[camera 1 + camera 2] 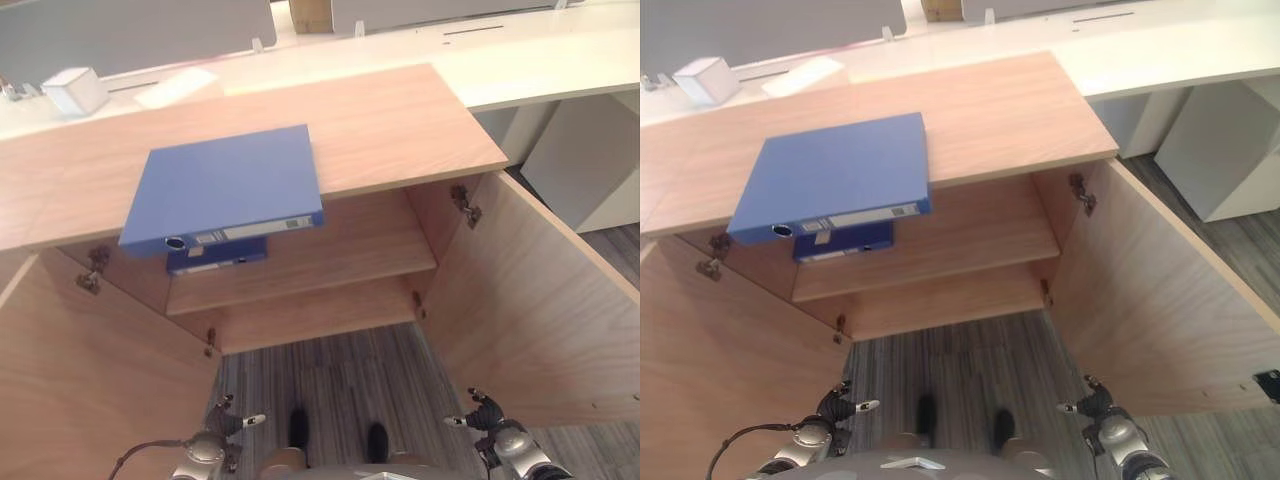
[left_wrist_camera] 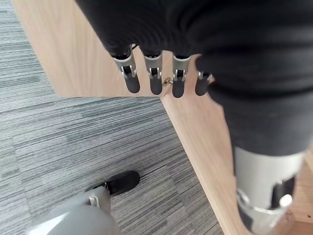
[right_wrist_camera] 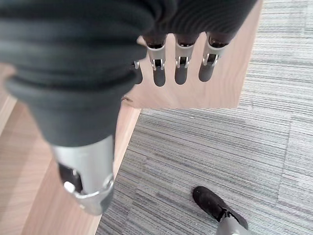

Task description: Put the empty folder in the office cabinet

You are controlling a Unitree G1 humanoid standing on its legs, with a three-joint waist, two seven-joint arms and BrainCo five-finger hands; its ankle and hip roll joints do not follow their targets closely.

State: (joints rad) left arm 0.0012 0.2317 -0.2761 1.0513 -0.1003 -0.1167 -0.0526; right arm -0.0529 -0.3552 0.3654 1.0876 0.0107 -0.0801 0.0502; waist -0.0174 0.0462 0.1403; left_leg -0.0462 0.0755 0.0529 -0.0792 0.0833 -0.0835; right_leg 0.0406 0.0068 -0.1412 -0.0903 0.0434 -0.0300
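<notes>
A blue folder (image 1: 225, 185) lies flat on the wooden cabinet top (image 1: 400, 120), its spine overhanging the front edge. A second blue folder (image 1: 215, 257) lies inside on the upper shelf (image 1: 350, 250), just under the first. Both cabinet doors stand wide open. My left hand (image 1: 215, 435) hangs low by the left door (image 1: 90, 380), and my right hand (image 1: 495, 425) hangs low by the right door (image 1: 530, 290). Both are far below the folders. In the wrist views the left hand (image 2: 155, 76) and right hand (image 3: 180, 66) show straight fingers holding nothing.
A white desk (image 1: 540, 60) runs behind and to the right of the cabinet, with a small white box (image 1: 75, 90) at its back left. Grey striped carpet (image 1: 340, 370) lies between the open doors. A lower shelf (image 1: 320, 310) sits under the upper one.
</notes>
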